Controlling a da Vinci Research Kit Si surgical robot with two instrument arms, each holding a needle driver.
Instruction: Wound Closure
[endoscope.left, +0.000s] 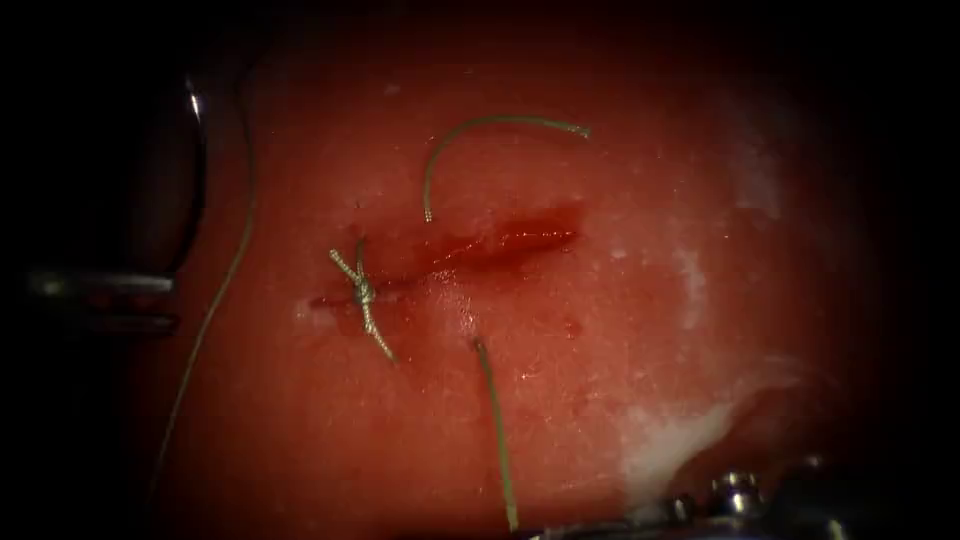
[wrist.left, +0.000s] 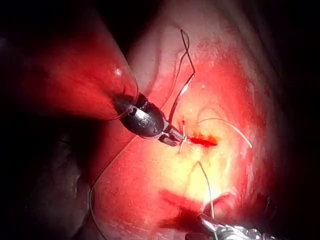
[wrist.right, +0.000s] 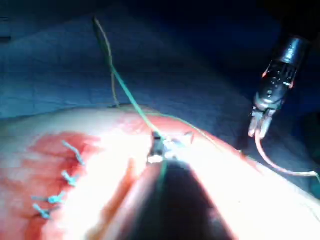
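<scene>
While lying by the open jaws of the right arm's slim steel needle driver (wrist.right: 164, 146), runs nearly straight as a thin green braided thread (endoscope.left: 497, 430), long axis pointing from that tool's tip away to the moist pink tissue (endoscope.left: 620, 330), entering just short of the dark red cut (endoscope.left: 480, 245). Re-emerges beyond the cut, far from the tool, arcing off as a free tail (endoscope.left: 480, 125). Judged light, limp, slick with fluid, easily frayed; best taken mid-strand, gently. Trails a pale curved strand (wrist.right: 280, 167) from the left arm's needle driver (wrist.right: 258, 131): needle or thread, cannot tell, nor that tool's grip.
</scene>
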